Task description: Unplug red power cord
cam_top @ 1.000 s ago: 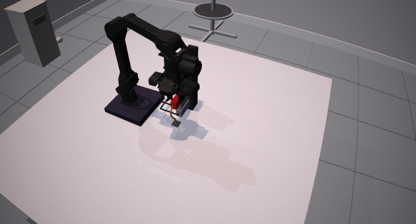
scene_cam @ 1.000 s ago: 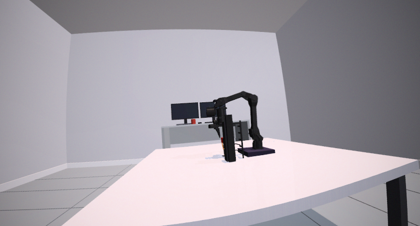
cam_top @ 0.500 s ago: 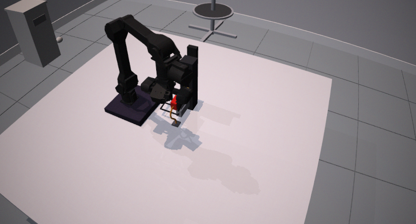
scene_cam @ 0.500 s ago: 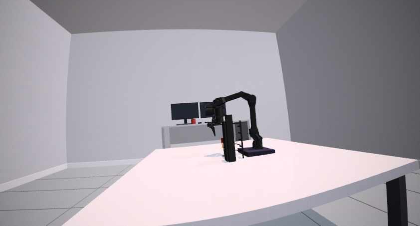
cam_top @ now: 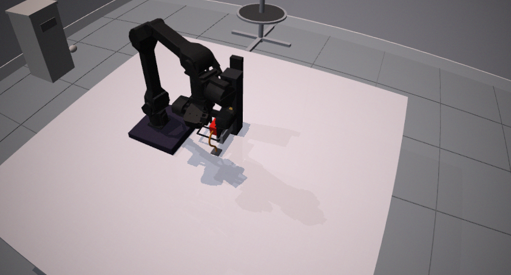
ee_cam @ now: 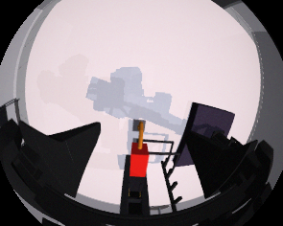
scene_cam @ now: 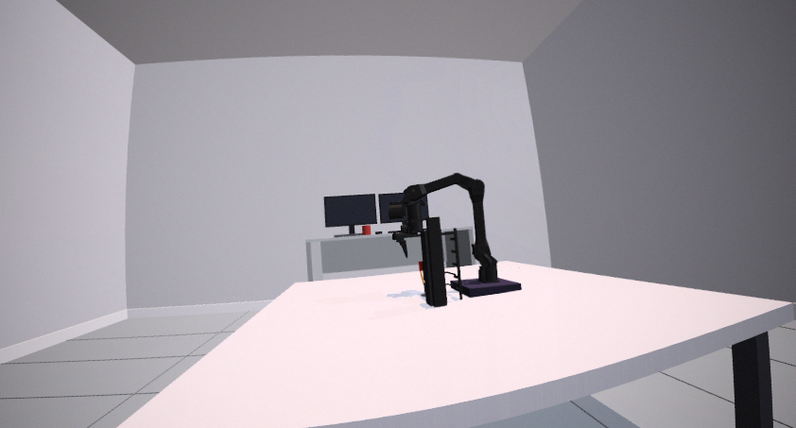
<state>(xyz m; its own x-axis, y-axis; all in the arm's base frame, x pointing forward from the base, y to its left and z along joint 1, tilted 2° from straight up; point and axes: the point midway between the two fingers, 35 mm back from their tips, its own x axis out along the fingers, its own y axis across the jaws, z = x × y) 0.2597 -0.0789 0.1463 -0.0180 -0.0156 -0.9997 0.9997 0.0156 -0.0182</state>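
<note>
Now, with the tool [cam_top: 210, 121] [scene_cam: 402, 241] [ee_cam: 145, 131] spread wide, draw it straight back from the plug [cam_top: 213, 126] [scene_cam: 421, 265] [ee_cam: 139, 162] between its fingers, brushing neither cord [cam_top: 210, 140] [scene_cam: 423, 275] [ee_cam: 141, 135] nor strip [cam_top: 237, 94] [scene_cam: 435, 264] [ee_cam: 127, 189].

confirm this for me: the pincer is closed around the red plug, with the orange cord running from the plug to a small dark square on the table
The pincer isn't closed around the red plug: it is open, its fingers spread wide on either side, as the wrist view shows. The orange cord does run from the plug to the small dark square on the table.
</note>
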